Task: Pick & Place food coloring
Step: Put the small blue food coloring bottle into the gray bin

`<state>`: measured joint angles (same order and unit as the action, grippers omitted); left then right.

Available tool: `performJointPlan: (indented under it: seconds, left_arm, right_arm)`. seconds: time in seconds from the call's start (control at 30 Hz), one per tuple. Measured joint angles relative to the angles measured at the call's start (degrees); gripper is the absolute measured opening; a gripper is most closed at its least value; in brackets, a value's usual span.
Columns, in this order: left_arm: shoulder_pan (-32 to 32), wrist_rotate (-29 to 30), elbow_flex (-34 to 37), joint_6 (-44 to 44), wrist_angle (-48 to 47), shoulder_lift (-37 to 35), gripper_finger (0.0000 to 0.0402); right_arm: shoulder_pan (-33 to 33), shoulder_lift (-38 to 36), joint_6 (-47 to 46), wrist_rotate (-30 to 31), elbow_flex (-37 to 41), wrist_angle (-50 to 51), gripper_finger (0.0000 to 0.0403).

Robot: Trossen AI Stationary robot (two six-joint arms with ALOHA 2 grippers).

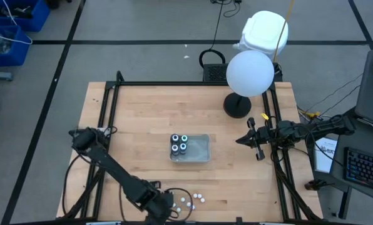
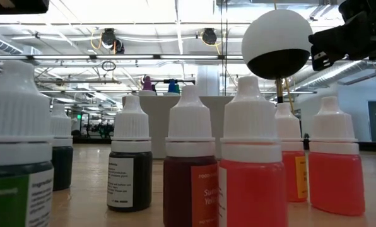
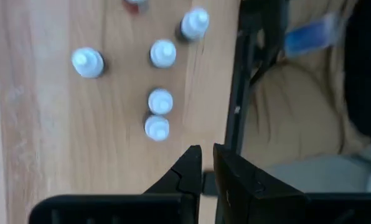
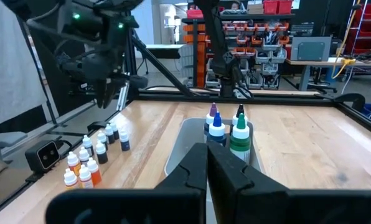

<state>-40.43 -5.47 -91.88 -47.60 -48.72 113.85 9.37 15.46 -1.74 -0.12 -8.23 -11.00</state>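
Four food coloring bottles (image 1: 179, 144) stand clustered in the nine o'clock end of a clear tray (image 1: 199, 150) that sits near the middle of the wooden table (image 1: 149, 119). Going left to right in the high view: the left gripper (image 1: 171, 207) hangs low at the table's six o'clock edge, its fingers (image 3: 188, 171) nearly together with only a narrow slit between them and nothing held. Just beside it, toward three o'clock, a loose group of white-capped bottles (image 1: 189, 200) stands upright on the wood, some red or orange in the low view, some dark. Past the tray, at three o'clock, the right gripper (image 1: 241, 140) hovers above the table pointing toward the tray, its fingers (image 4: 195, 168) pressed fully together and empty. A white ball lamp (image 1: 250, 73) on a black base stands at about one o'clock.
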Motion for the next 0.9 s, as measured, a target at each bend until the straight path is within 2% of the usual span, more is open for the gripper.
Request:
performJointPlan:
  seconds: [0.1,0.17,0.27,0.57,0.9]
  left_arm:
    - [0.38,-0.98,-3.54,2.57,-3.07,2.81,0.0047]
    - [0.37,0.76,-4.75,5.20,-4.73,3.47,0.0047]
    - [0.29,3.89,-4.87,6.42,-4.99,3.77,0.0047]
    - [0.64,4.06,-4.87,7.91,-5.04,3.84,0.0053]
    - [0.60,4.40,-4.85,7.96,-4.49,4.64,0.0168]
  right_arm:
    - [0.00,0.00,0.00,0.00,0.00,0.10,0.0000]
    - [0.00,0.00,0.00,0.00,0.00,0.13,0.0000]
    - [0.00,0.00,0.24,0.00,0.00,0.13,0.0000]
    - [0.00,0.00,0.90,0.00,0.00,0.10,0.0000]
    - [0.00,0.00,0.72,0.00,0.00,0.10,0.0000]
